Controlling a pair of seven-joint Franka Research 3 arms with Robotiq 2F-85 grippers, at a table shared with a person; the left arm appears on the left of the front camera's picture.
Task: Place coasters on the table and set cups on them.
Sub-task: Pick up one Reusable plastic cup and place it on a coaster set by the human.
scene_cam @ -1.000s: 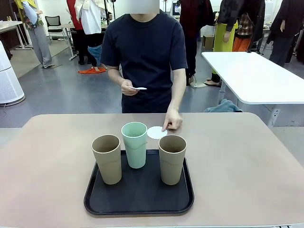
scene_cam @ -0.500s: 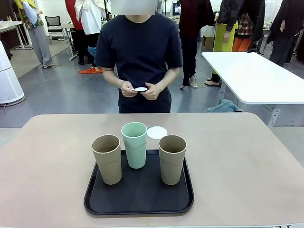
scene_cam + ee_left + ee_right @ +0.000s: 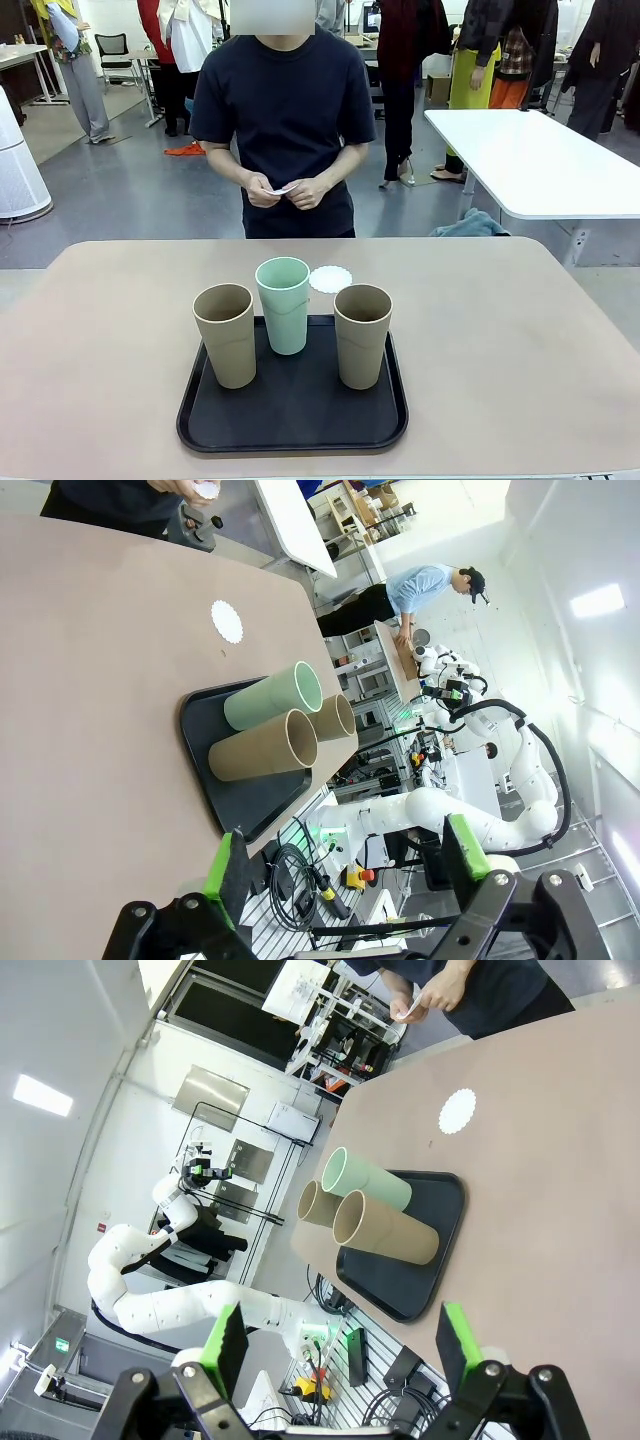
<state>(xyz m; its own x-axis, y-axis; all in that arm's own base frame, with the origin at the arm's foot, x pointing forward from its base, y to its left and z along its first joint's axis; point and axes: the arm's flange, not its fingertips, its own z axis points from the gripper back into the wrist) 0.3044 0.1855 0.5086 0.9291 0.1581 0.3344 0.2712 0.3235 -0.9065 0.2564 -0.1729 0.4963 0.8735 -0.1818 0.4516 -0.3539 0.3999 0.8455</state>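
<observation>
Left gripper [image 3: 346,858]: we see it released, its green pads spread wide with nothing between them, well apart from the tray.
Right gripper [image 3: 340,1332]: likewise released and empty, well apart from the tray.
Table [image 3: 500,330]: it carries a black tray [image 3: 293,420] at the middle of its near edge.
Cups: all three stand upright on the tray. The mint cup [image 3: 284,304] is at the middle of the tray's far edge. The left tan cup [image 3: 225,334] and the right tan cup [image 3: 362,335] stand toward the tray's left and right edges, a little nearer to us.
Coaster on the table [image 3: 330,279]: it lies flat on the bare surface just beyond the tray's far edge, behind the gap between the mint cup and the right tan cup. No cup stands on it.
Person's hands [image 3: 262,190]: both are together at the waist, beyond the table's far edge.
Coaster in hand [image 3: 283,189]: we see something thin and white pinched between the two hands. We cannot tell how many discs it is.
</observation>
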